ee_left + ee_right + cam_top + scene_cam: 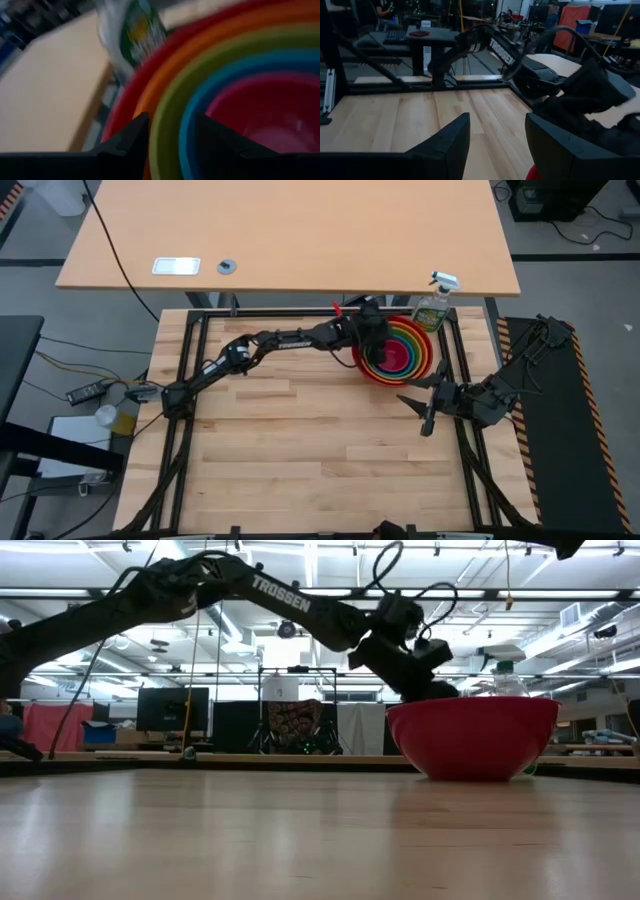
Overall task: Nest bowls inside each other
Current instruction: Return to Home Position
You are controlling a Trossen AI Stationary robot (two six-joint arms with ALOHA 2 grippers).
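Note:
The bowls stand nested in one stack (pixel 397 350) at the table's far right: red (pixel 472 735) outermost, then orange (pixel 200 45), lime green (pixel 165 115), blue (pixel 187 120) and pink (pixel 280 115). The red bowl rests by its base on the wooden top. My left gripper (pixel 372 343) reaches from the left over the stack's left rim, open. In the left wrist view its fingers straddle the green and blue rims. My right gripper (pixel 418 412) waits open above the table's right side, near of the stack, with nothing between its fingers (pixel 497 120). My left gripper (pixel 170 122) comes slanting down from the table's left. One finger (pixel 132 135) stands over the orange rim and the other (pixel 215 137) over the inside of the blue bowl. I cannot tell whether either finger touches a rim.
A clear spray bottle (pixel 435 305) stands just beyond the stack at the far right corner. A black frame (pixel 190 380) runs along the table's sides. A tan desk (pixel 290 230) lies beyond the far edge. Bare wooden top (pixel 300 440) spreads left and near of the stack.

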